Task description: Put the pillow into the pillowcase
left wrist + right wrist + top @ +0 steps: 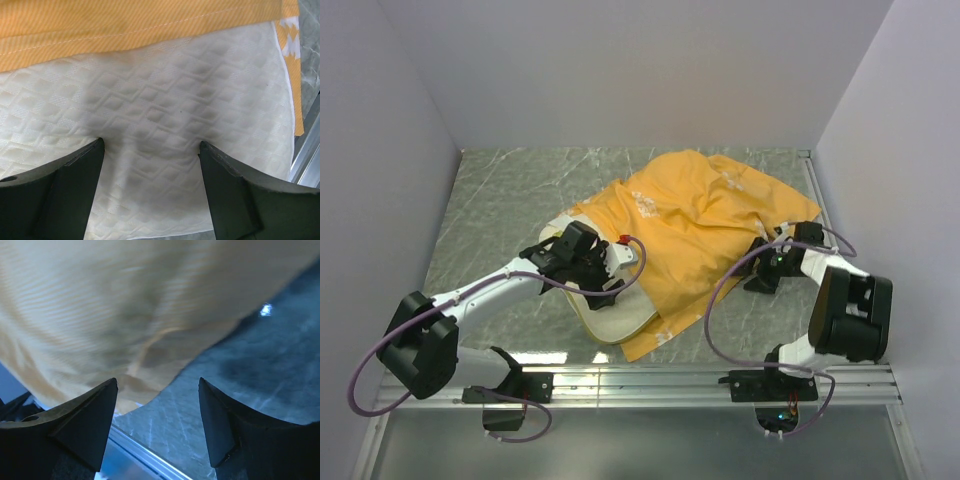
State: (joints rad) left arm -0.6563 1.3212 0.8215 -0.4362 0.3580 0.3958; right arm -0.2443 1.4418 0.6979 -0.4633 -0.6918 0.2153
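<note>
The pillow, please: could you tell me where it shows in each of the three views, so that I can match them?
Top external: the pillow peeks out at the near-left edge of the pillowcase.
Left wrist: the pillow fills most of the picture, below the orange hem.
Right wrist: not in it.
Shared landmark: the orange pillowcase, seen in all three.
</note>
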